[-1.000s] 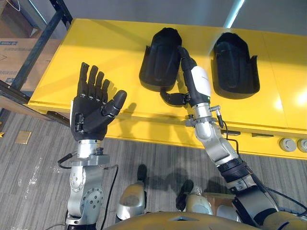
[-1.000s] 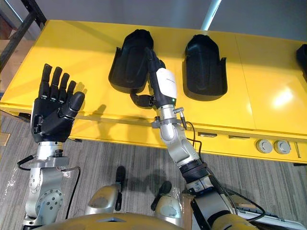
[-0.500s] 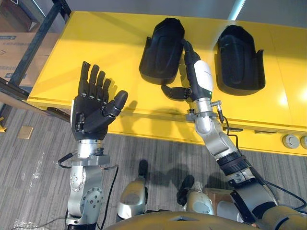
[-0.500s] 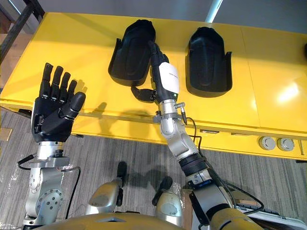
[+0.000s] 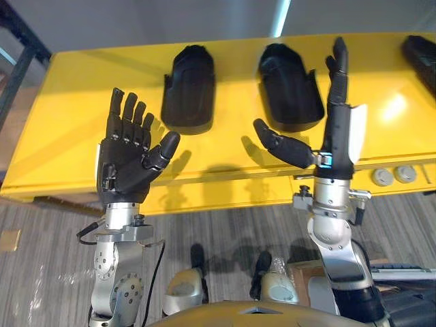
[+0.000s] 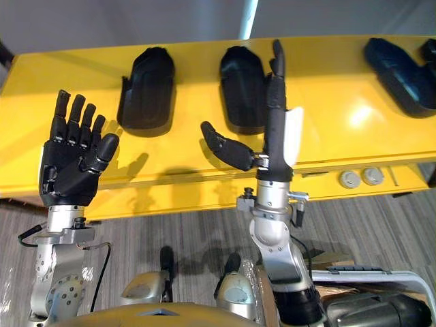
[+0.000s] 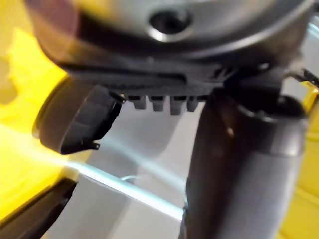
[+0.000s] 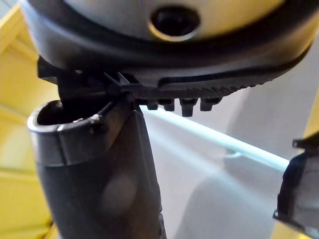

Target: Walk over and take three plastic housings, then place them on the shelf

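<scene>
Left eye: left hand (image 5: 129,160) and right hand (image 5: 335,133) are held up, fingers spread wide, nothing gripped. Housing A (image 5: 191,85) is seen on the yellow surface (image 5: 82,102) just past the left fingers, housing B (image 5: 289,85) beside the right fingers. Grey floor (image 5: 41,272) below.
Right eye: housing C (image 6: 398,65) is seen on the same surface, well apart from the right fingers.
Wrist views: yellow is seen past each thumb.

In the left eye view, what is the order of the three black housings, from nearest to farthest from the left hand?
1. Left housing, just beyond the left hand.
2. Middle housing, beside the right hand.
3. Right housing, at the view's right edge.
</scene>
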